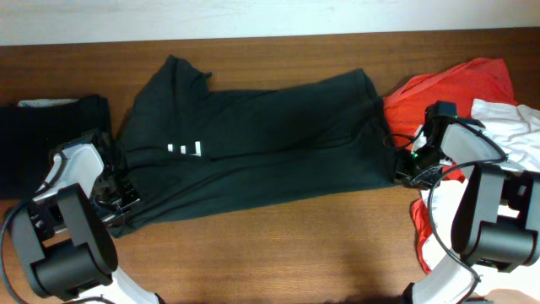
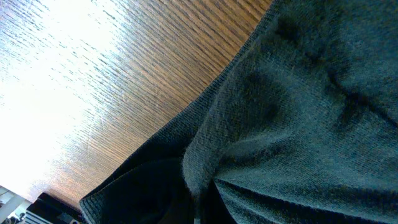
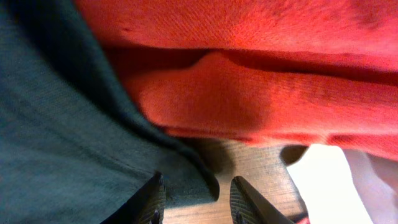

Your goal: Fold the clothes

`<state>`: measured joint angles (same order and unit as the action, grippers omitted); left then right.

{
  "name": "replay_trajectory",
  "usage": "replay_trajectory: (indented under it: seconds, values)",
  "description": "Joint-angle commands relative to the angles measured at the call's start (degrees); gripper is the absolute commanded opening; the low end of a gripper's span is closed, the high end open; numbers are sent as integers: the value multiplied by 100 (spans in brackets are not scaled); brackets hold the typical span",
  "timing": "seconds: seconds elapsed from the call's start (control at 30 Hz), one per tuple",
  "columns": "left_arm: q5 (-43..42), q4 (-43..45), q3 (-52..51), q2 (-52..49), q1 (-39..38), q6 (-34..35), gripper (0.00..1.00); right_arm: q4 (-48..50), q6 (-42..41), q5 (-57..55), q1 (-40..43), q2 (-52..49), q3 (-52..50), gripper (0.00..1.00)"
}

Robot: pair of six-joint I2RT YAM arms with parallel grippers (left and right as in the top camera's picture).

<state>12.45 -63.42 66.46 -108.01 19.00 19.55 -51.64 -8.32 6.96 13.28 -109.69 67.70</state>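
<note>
While the large black cotton T-shirt (image 1: 270,143) lies spread on the brown wooden table (image 1: 295,245), the right gripper (image 3: 196,194) straddles its right hem, jaws parted, holding nothing; the left gripper (image 1: 118,198), at its left hem, has its jaws shut on the cloth; closing may snag the adjacent red fabric garment (image 3: 261,74).

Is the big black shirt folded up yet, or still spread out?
Spread out, not folded. The black shirt lies long and rumpled across the table, reaching from the left claw to the right claw.
</note>
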Motion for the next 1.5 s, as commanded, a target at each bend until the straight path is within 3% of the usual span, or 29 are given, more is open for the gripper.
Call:
replay_trajectory:
  seconds: [0.0,0.03,0.13,0.23,0.3,0.5,0.53,0.57,0.6,0.63,0.73,0.83,0.9,1.1,1.17,1.3,1.37,1.47]
  values:
    - [63,22,98,17,17,81,1,11,37,164,-15,-175,-31,25]
    - [66,20,98,17,17,81,1,-61,37,164,-15,-173,-31,4]
    - [90,11,101,17,17,79,1,-612,31,136,-4,-168,-28,4]
    - [227,-70,101,17,20,81,0,-1403,-1040,-614,87,-162,-31,4]
    - [225,-160,101,17,20,81,0,-1838,-1327,-1003,109,-157,-31,4]
    - [236,-225,116,125,20,151,0,-2142,-1268,-933,101,345,4,5]
    - [234,-227,166,190,20,151,8,-2085,-1255,-916,101,487,94,9]
    - [223,-236,223,247,17,151,28,-2044,-1255,-916,101,581,210,12]
    - [140,-254,358,350,17,164,64,-2004,-1255,-916,101,660,435,22]
    - [9,-273,505,424,17,164,70,-1965,-1255,-916,101,680,758,27]
    - [-343,-284,887,595,-52,142,70,-1495,-1097,-911,98,680,1399,43]
    - [-1152,2,1080,656,-334,-105,69,-632,87,-175,98,608,1493,24]
    - [-1482,323,1078,656,-610,-337,68,-466,214,-153,105,299,1491,13]
    - [-1480,514,1054,656,-1115,-337,70,476,374,-61,105,-881,1491,11]
    - [-1480,507,1040,656,-1196,-337,69,859,817,437,98,-1182,1491,12]
    - [-1478,496,1040,656,-1281,-334,69,1054,645,-605,186,-1554,1491,11]
    - [-1462,470,1040,656,-1285,-334,69,1029,-304,-2122,597,-1648,1493,7]
    - [-1462,463,1040,656,-1285,-334,69,962,-879,-2310,1519,-1648,1574,7]
